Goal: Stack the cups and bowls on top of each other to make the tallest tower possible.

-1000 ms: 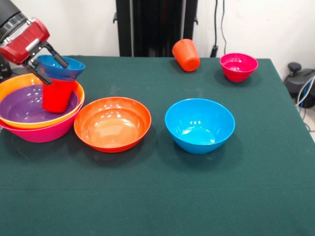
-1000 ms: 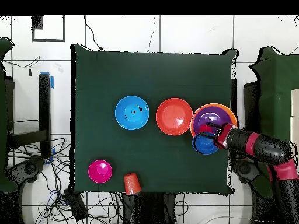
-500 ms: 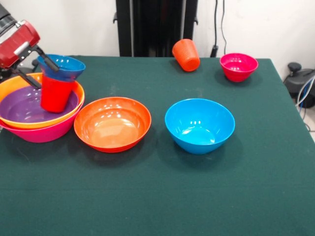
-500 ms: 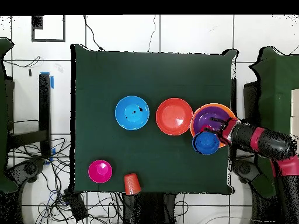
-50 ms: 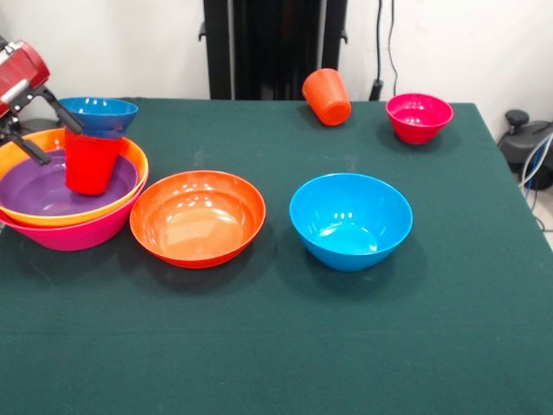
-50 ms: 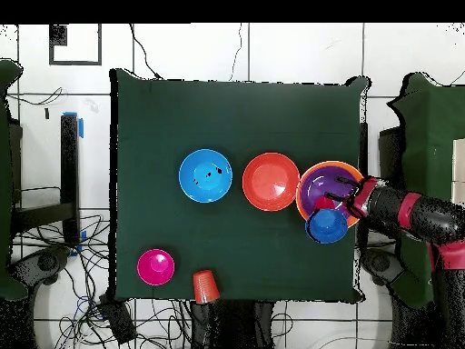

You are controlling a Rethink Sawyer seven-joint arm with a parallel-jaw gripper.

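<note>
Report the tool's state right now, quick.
Tool: open, holding nothing, beside the red cup that carries the small blue bowl.

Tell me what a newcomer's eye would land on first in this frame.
The tower at the table's left edge in the front view: a small blue bowl perched on a red cup standing in nested purple, yellow-orange and pink bowls, the open end effector beside it. Next, the shallow red-orange bowl and medium blue bowl sitting mid-table.
</note>
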